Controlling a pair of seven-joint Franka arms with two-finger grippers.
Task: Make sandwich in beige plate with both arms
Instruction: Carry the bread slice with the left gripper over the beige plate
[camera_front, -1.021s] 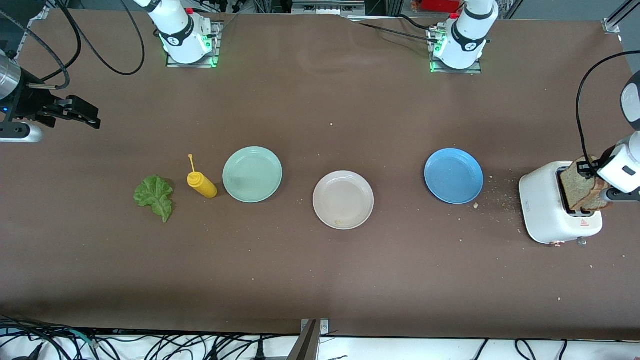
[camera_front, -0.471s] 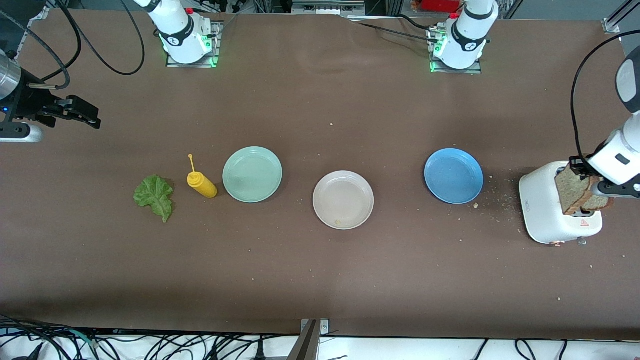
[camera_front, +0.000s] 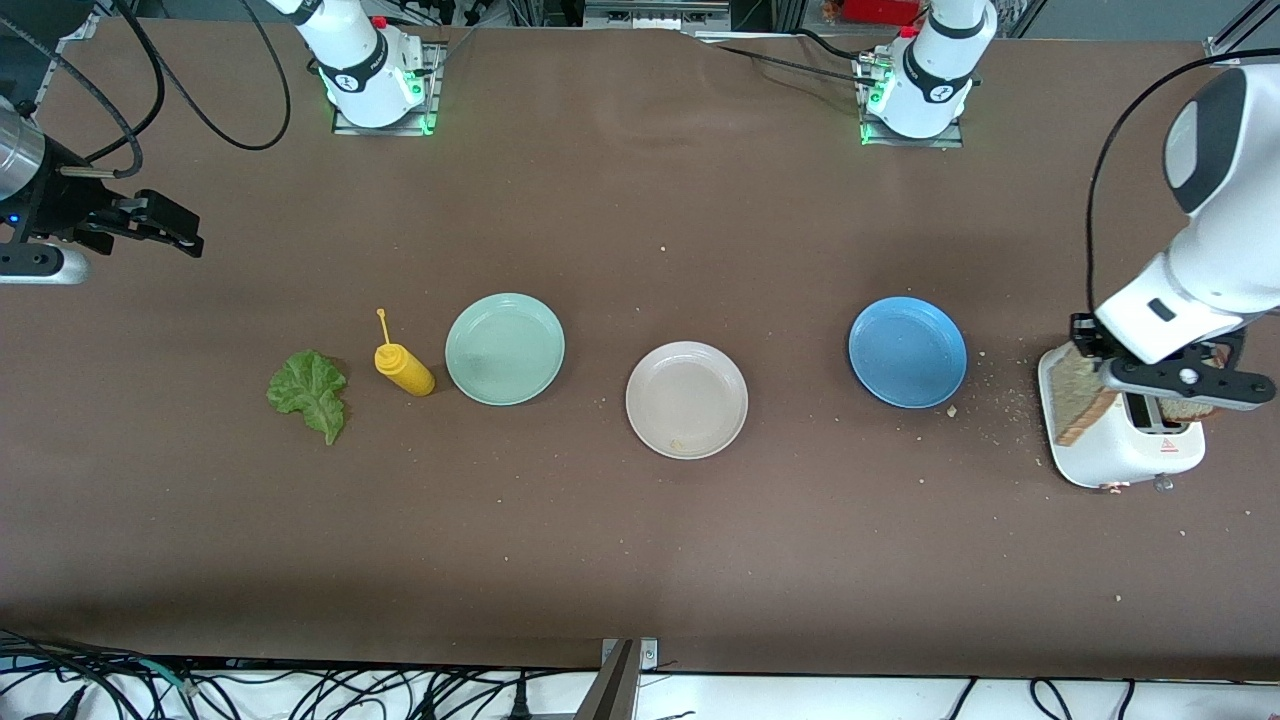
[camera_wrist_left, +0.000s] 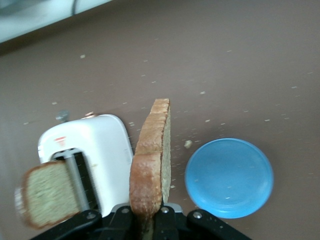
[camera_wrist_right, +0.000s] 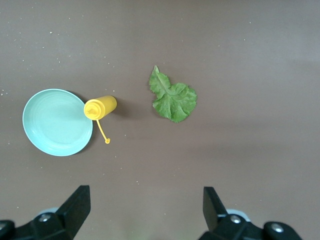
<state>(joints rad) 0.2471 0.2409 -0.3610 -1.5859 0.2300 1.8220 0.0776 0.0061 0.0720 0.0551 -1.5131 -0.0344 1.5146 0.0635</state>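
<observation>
Left end effector (camera_wrist_left: 146, 220) pinches a bread slice (camera_wrist_left: 151, 160) above the white toaster (camera_front: 1120, 455). Right end effector (camera_wrist_right: 145, 212), fingers spread, waits over the tabletop (camera_front: 640, 560).

Two glossy white jointed arms (camera_front: 1215, 270) on green-lit bases (camera_front: 380, 95) carry black cables (camera_front: 1120, 160) and black two-finger grippers (camera_front: 150, 225).

toaster (camera_front: 1110, 450) partly hidden by left arm, second slice (camera_wrist_left: 47, 192) blurred
</observation>
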